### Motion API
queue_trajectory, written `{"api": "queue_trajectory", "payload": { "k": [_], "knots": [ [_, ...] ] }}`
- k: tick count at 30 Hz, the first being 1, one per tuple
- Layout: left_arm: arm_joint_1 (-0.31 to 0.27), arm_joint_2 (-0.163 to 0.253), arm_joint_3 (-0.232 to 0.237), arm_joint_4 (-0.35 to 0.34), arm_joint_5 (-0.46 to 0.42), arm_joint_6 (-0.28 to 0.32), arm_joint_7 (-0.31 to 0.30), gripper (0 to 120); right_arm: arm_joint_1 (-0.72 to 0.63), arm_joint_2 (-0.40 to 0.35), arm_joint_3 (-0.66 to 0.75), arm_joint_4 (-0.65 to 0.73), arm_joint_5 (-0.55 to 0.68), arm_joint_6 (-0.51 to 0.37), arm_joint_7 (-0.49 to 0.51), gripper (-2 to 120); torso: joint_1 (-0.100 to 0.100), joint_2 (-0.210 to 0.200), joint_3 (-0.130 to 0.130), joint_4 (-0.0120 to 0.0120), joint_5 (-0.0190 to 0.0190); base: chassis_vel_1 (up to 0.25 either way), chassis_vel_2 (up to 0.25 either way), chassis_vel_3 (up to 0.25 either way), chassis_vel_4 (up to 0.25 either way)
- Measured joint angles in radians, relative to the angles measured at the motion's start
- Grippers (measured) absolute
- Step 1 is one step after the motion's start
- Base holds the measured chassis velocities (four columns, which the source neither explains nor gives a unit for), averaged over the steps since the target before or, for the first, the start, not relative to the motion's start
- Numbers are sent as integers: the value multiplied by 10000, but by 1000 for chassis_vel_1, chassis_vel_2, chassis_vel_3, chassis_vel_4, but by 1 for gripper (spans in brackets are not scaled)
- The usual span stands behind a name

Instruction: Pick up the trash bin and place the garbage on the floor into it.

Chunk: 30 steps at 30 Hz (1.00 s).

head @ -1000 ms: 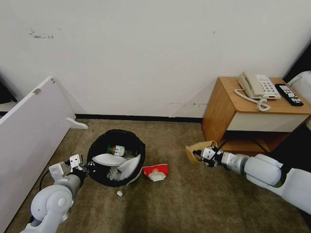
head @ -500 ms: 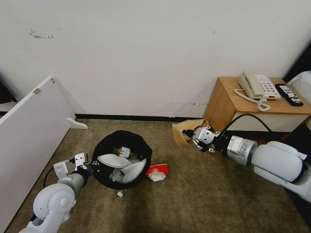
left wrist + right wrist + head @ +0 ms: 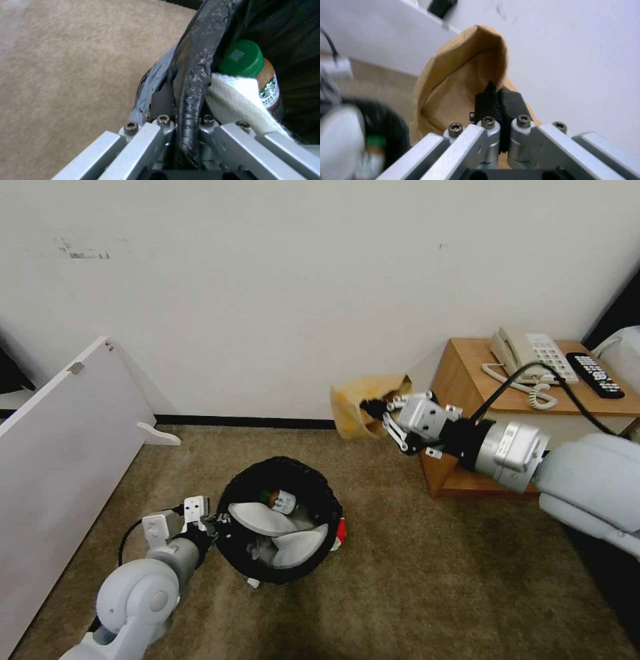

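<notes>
The trash bin (image 3: 320, 493), round and lined with a black bag, stands on the carpet floor (image 3: 427, 580). My left gripper (image 3: 219, 519) is shut on its near-left rim; the left wrist view shows the black bag rim (image 3: 190, 82) pinched in the gripper (image 3: 180, 107). Inside the bin lie white slippers (image 3: 261, 517) and a green-capped bottle (image 3: 281, 501). My right gripper (image 3: 375, 411) is shut on the edge of a brown paper bag (image 3: 353, 403), held in the air up and right of the bin, near the wall. The right wrist view shows the paper bag (image 3: 453, 85) open.
A red-and-white wrapper (image 3: 342, 529) peeks from behind the bin's right side; the white cap of a clear plastic bottle shows in front. A wooden nightstand (image 3: 460, 380) at right holds a phone (image 3: 530, 355) and a remote (image 3: 595, 375). A white board (image 3: 60, 447) leans at left.
My right gripper has lifted the paper bag off the floor, up and to the left. My left gripper has pulled the bin rightward, and it now covers most of the red wrapper.
</notes>
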Motion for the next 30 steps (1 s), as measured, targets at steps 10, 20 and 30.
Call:
{"api": "queue_trajectory", "payload": {
  "k": [10,20,30],
  "knots": [
    [-463,-217,474,68,55,20,-91,1,689,621,-348,184,742,-9,-75,0,0,0,0,0,2,0,0,0,0],
    [-1108,-567,703,165,-121,126,-415,1,603,880,-563,323,672,7,-360,0,0,0,1,1,2,0,0,0,0],
    [-1966,-684,810,196,-958,254,-960,1,-54,632,-565,499,390,-12,-420,0,0,0,0,0,2,0,0,0,0]
  ]
}}
